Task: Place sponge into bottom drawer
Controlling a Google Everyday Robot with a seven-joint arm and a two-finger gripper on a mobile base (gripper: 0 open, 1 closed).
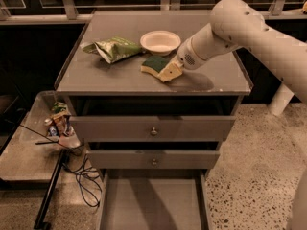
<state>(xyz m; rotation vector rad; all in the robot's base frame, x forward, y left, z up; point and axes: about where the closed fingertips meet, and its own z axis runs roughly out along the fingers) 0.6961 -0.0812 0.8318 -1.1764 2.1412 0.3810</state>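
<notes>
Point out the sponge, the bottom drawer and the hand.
sponge [153, 63]: camera view, dark green top face.
bottom drawer [151, 202]: camera view, bare floor.
hand [171, 71]: camera view, tip beside the sponge on the cabinet top.
</notes>
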